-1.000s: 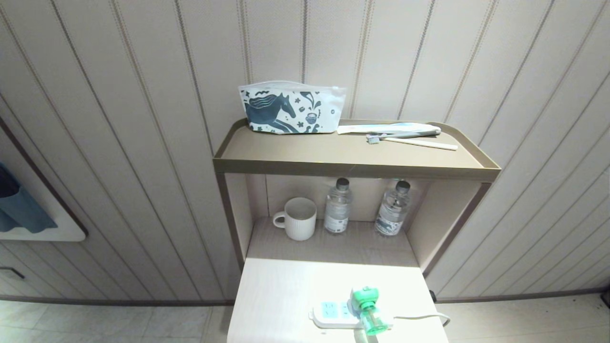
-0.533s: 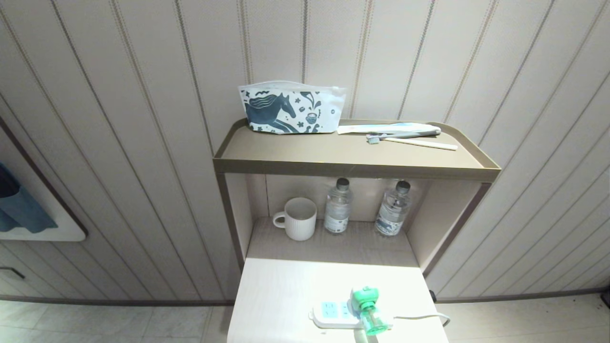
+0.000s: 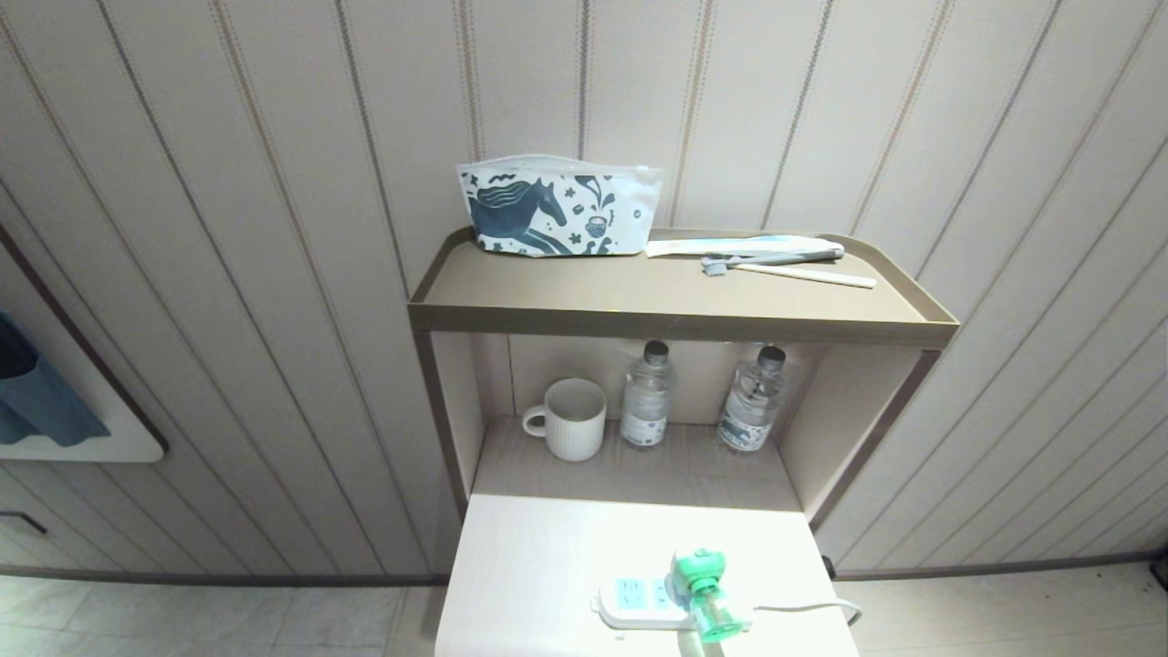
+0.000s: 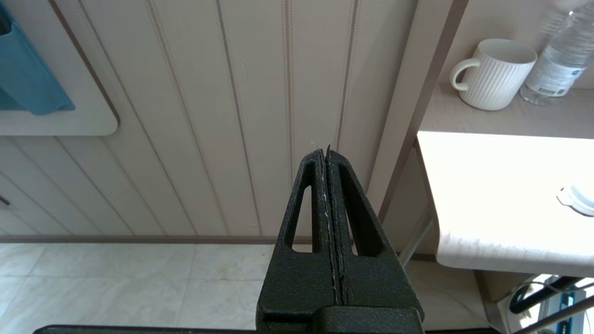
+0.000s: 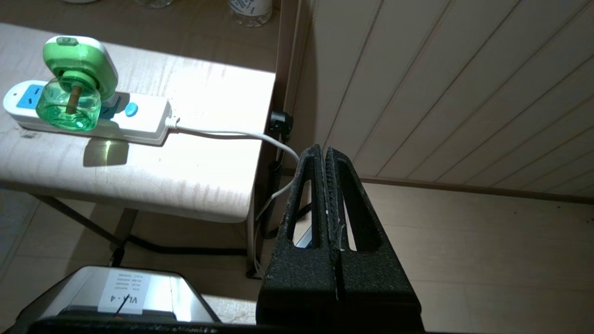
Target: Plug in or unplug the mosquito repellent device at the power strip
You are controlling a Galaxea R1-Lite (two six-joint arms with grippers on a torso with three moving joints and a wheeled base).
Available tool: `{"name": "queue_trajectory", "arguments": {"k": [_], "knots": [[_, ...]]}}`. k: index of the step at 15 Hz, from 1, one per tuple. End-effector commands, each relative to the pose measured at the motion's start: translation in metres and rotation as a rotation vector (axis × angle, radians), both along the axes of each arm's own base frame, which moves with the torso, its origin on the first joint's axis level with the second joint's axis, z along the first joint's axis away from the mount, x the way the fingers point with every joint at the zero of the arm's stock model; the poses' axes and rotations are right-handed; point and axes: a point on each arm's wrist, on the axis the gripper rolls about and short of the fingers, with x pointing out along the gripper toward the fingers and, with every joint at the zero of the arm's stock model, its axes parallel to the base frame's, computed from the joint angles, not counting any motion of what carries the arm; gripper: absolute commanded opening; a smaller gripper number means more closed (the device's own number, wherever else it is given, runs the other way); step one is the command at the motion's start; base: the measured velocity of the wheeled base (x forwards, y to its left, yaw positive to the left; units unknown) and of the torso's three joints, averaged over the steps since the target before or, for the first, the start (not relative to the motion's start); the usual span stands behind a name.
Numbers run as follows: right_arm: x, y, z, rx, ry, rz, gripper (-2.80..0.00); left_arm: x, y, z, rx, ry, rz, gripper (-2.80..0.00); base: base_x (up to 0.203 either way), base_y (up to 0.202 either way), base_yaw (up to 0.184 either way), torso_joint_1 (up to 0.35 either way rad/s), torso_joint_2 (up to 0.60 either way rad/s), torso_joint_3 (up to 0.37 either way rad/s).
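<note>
Left black gripper pressed closed, empty, beside the pale table's left edge; flat white power strip on the table's near part, carrying the white-and-green mosquito repellent device plugged in upright; right black gripper closed, empty, off the table's right edge

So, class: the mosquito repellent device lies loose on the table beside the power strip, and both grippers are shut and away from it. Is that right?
One thing is wrong: the mosquito repellent device is plugged into the power strip, as the right wrist view shows. The left gripper and right gripper are indeed shut and away from it.
</note>
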Motion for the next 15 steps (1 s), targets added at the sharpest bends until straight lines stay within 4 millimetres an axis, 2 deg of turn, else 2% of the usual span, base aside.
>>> {"name": "queue_trajectory", "arguments": {"k": [1, 5, 15], "knots": [[-0.004, 0.0, -0.002, 0.006, -0.023, -0.021, -2.8, 0.0, 0.0, 0.0, 0.001, 0.0, 0.0, -2.8, 0.0, 0.0, 0.0, 0.0, 0.0, 0.0], [-0.021, 0.0, -0.01, 0.028, -0.187, 0.024, -2.8, 0.0, 0.0, 0.0, 0.001, 0.0, -0.001, -2.8, 0.0, 0.0, 0.0, 0.0, 0.0, 0.0], [-0.021, 0.0, -0.01, 0.138, -0.188, -0.02, -2.8, 0.0, 0.0, 0.0, 0.001, 0.0, -0.001, -2.8, 0.0, 0.0, 0.0, 0.0, 0.0, 0.0]]}}
